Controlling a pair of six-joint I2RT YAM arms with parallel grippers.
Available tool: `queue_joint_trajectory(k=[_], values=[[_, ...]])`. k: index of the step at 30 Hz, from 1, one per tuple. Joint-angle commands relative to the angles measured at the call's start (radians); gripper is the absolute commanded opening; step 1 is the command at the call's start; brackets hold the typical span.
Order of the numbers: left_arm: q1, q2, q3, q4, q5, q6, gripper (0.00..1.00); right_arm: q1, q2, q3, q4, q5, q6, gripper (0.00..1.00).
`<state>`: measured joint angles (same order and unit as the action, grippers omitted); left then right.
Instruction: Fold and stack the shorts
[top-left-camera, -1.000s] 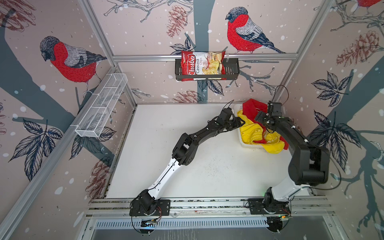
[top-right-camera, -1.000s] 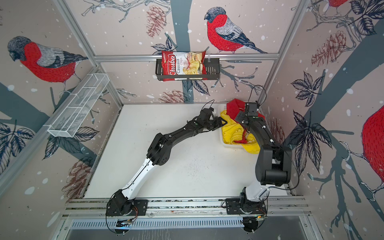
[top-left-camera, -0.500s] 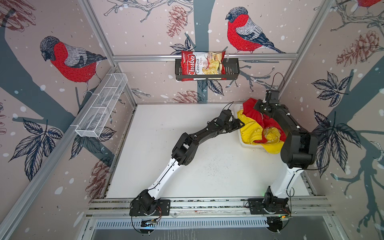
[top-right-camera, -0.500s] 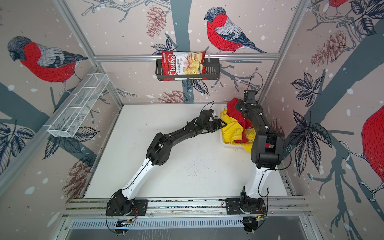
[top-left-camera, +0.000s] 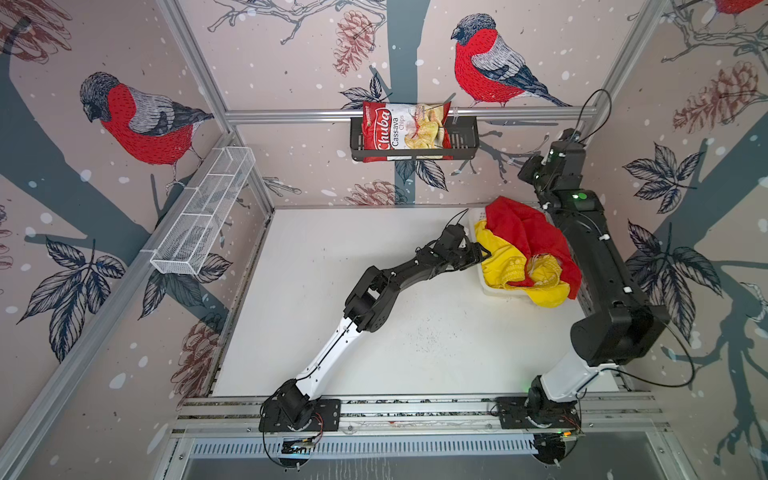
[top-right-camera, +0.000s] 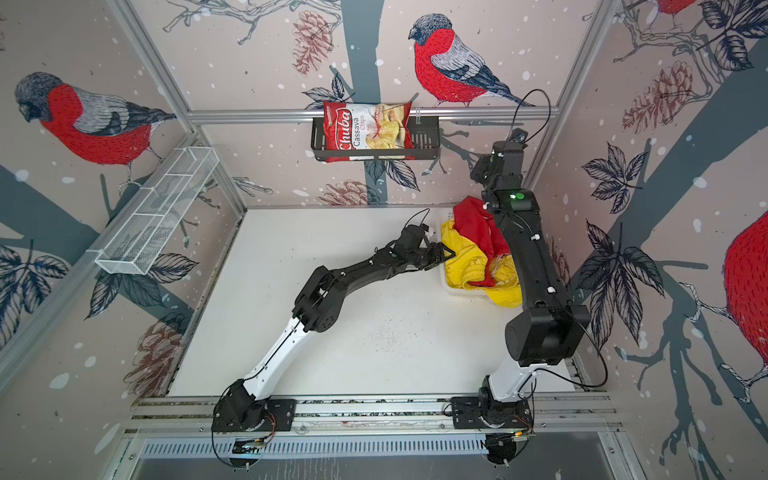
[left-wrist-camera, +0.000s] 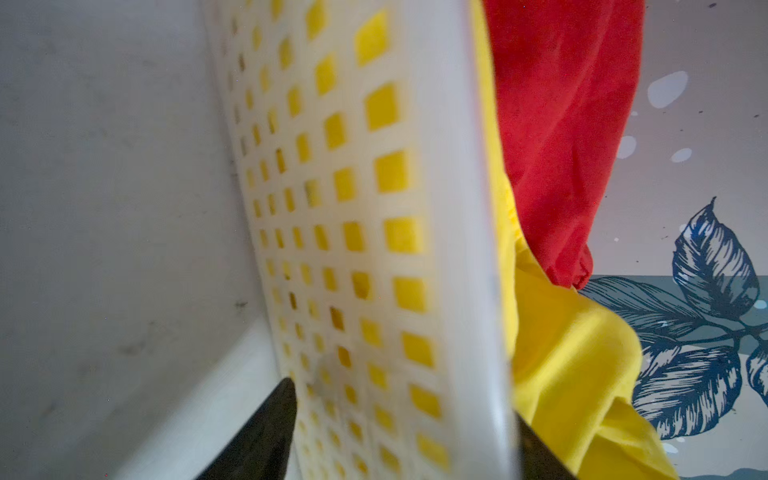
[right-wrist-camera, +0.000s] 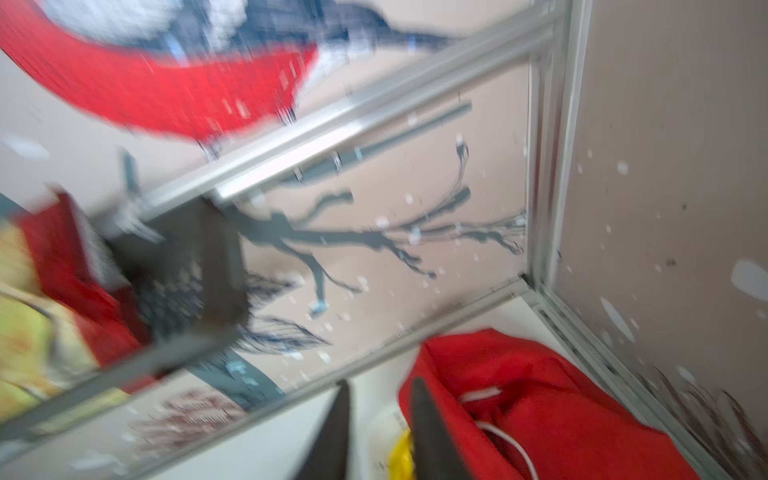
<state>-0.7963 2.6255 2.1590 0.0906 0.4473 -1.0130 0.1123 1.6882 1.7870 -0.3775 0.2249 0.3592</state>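
Two crumpled pairs of shorts heaped in a white perforated plastic basket (top-left-camera: 487, 287), right of centre in both top views.
The plain red thin-fabric shorts (top-left-camera: 528, 232) lie bunched on top of the heap, toward its upper right, with a white drawstring showing in the right wrist view. The bright yellow thin-fabric shorts (top-left-camera: 498, 255) lie underneath, unfolded, spilling over the basket's lower right rim.

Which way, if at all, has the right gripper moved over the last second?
Yes. In both top views the right gripper has lifted off the red shorts and pulled toward the back wall, away from the white basket.
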Motion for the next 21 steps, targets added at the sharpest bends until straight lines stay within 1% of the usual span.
queue_joint_trajectory(k=[1, 3, 5, 8, 13, 14, 15, 16, 17, 18, 19, 20, 21], values=[[-0.001, -0.027, -0.015, 0.027, 0.000, 0.021, 0.67, 0.000, 0.017, -0.091, -0.065, 0.037, -0.037, 0.75], [-0.002, -0.027, -0.010, 0.026, 0.006, 0.015, 0.66, -0.001, 0.036, -0.148, -0.064, 0.044, -0.043, 0.85], [-0.004, -0.024, -0.006, 0.027, 0.007, 0.013, 0.67, -0.006, 0.069, -0.197, -0.060, 0.054, -0.041, 0.90], [-0.006, -0.009, 0.015, 0.022, 0.003, 0.011, 0.67, -0.022, 0.136, -0.218, -0.071, 0.038, -0.019, 0.91], [-0.006, 0.044, 0.092, -0.007, 0.014, 0.002, 0.66, -0.043, 0.265, -0.195, -0.064, 0.002, -0.014, 0.91], [-0.006, 0.050, 0.100, -0.007, 0.018, -0.002, 0.66, -0.045, 0.288, -0.187, -0.063, -0.006, -0.015, 0.91], [-0.006, 0.055, 0.103, -0.008, 0.019, -0.005, 0.66, -0.046, 0.305, -0.179, -0.060, -0.019, -0.015, 0.87], [-0.006, 0.059, 0.106, -0.006, 0.021, -0.007, 0.66, -0.048, 0.320, -0.170, -0.058, -0.040, -0.016, 0.80], [-0.006, 0.061, 0.107, -0.006, 0.022, -0.006, 0.66, -0.048, 0.329, -0.161, -0.057, -0.058, -0.015, 0.65], [-0.006, 0.061, 0.109, -0.005, 0.023, -0.006, 0.66, -0.047, 0.333, -0.156, -0.054, -0.067, -0.009, 0.41], [-0.006, 0.063, 0.109, -0.005, 0.025, -0.004, 0.66, -0.046, 0.326, -0.151, -0.053, -0.068, 0.002, 0.20], [-0.006, 0.064, 0.110, -0.005, 0.024, -0.002, 0.66, -0.043, 0.310, -0.153, -0.043, -0.062, 0.012, 0.09], [-0.006, 0.063, 0.109, -0.006, 0.024, 0.000, 0.66, -0.043, 0.290, -0.158, -0.032, -0.059, 0.018, 0.05]])
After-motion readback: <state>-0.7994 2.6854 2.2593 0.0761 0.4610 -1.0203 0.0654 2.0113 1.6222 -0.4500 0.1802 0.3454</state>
